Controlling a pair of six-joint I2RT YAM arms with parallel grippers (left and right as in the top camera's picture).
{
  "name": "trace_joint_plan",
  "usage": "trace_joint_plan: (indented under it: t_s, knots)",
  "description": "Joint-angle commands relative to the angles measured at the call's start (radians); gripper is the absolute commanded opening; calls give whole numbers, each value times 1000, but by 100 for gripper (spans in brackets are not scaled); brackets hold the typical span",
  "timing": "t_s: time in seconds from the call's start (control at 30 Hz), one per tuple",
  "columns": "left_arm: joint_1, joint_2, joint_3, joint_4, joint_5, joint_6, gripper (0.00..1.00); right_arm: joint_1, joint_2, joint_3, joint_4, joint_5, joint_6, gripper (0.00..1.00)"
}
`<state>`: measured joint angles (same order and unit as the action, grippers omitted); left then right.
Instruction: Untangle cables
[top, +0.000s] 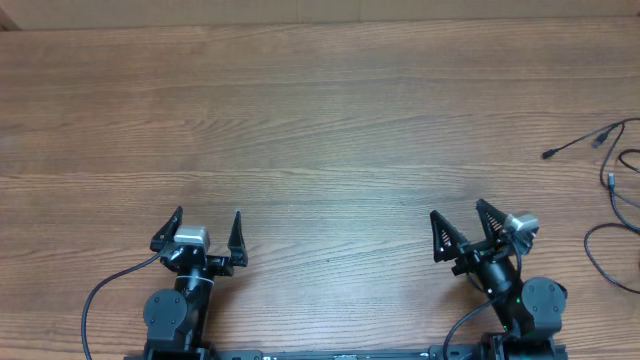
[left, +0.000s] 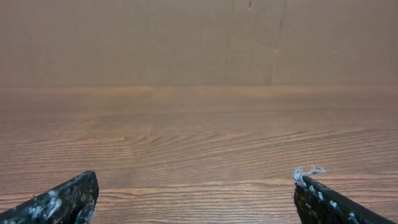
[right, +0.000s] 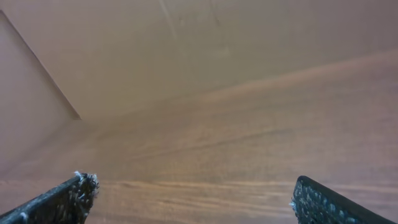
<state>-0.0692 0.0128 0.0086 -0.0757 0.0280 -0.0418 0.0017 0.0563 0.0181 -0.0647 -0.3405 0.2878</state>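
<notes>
At the right edge of the overhead frame, we see the cables (top: 610, 178): thin black cords with small plug ends, lying as loose curved strands and one open loop on the table (top: 320, 120). The tabletop is brown wood with a long, wavy horizontal grain and a matte surface.

Along the bottom of that frame, at lower left, the left gripper (top: 208, 222) stands with its two pointed black jaws spread wide and nothing between them. At lower right, the right gripper (top: 457, 212) is likewise spread wide and empty, well apart from the cords.

In the left wrist view its fingers (left: 62, 202) look rough and speckled with pale flecks, and a plain tan wall (left: 199, 37) backs the table. The right wrist's fingers (right: 329, 205) show the same gritty black texture.
</notes>
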Motion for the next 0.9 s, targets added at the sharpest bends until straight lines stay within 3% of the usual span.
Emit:
trace_joint_plan:
  t_s: [0.0,0.53,0.87]
  knots:
    - [10,-8,-4,-2,-3,9,99,5,-35,-10,9,38,2,100]
    - [10,-8,-4,-2,-3,9,99,76,-54,-10,123,451,0,100]
    - [10,-8,-4,-2,-3,9,99,95,-54,-10,52,427,-76,100]
